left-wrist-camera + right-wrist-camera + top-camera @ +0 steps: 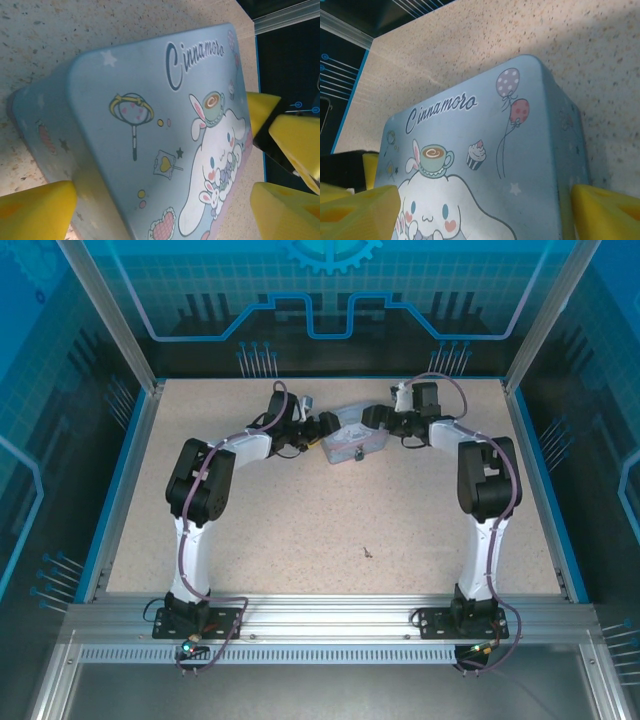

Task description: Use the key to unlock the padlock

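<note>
Top external: key (pixel 368 552) well apart from right tool (pixel 375 419)

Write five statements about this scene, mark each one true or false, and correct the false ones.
1. The left gripper and right gripper are at opposite ends of the tin. True.
2. The key rests on the tin's lid. False: it lies on the bare table, nearer the arm bases.
3. The left gripper holds the key. False: its yellow fingers straddle the tin.
4. The lid shows a cupcake and two balloons. True.
5. The padlock lies beside the key. False: it sits at the tin's near side, well apart from the key.
</note>
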